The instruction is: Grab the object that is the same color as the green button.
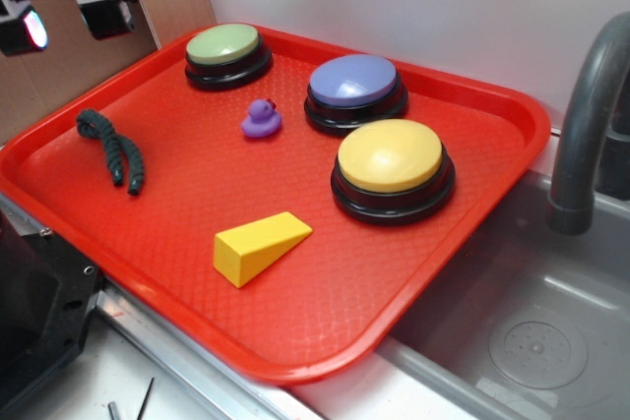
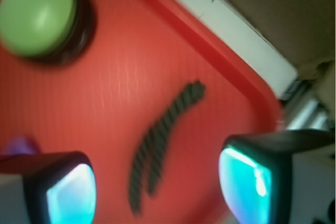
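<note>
Green rope toy (image 2: pixel 163 140) below open, empty end effector (image 2: pixel 157 187)

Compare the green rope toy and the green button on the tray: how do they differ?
Shade: the rope toy is dark green; the green button has a pale green dome on a black base.
Shape: the rope toy is thin, ribbed and bent, with two ends trailing; the green button is round and smooth-topped.
Place: the rope toy lies near the red tray's left edge; the green button stands at its far corner.
Shared: both are green and rest on the tray.
</note>
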Motion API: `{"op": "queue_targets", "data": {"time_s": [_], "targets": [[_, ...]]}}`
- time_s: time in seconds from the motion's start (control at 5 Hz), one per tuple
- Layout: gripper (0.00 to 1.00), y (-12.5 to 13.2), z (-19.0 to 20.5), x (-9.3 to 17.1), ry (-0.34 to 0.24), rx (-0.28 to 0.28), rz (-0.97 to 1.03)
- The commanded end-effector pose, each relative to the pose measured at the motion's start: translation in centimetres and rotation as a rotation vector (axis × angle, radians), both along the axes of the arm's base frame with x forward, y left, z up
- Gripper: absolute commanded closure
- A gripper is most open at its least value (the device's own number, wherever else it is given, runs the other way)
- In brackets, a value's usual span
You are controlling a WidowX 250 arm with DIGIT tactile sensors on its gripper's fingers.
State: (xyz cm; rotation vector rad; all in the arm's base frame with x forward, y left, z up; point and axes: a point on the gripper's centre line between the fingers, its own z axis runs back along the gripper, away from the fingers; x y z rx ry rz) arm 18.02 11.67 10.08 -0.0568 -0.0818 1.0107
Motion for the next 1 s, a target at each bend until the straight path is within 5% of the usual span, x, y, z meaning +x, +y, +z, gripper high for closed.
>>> {"op": "queue_targets", "data": {"time_s": [0.0,0.2,0.4,0.8], "targets": [[0.00,-0.6,-2.7,0.3,-0.052,0.055,0.192],[0.00,-0.7,-3.3,0.1,-0.065,0.053,0.145],[0.00,-0.3,-5.0,-1.5,-0.029,0.102,0.080],[0.00,0.4,-8.1,-1.9,0.031,0.092,0.051]]}}
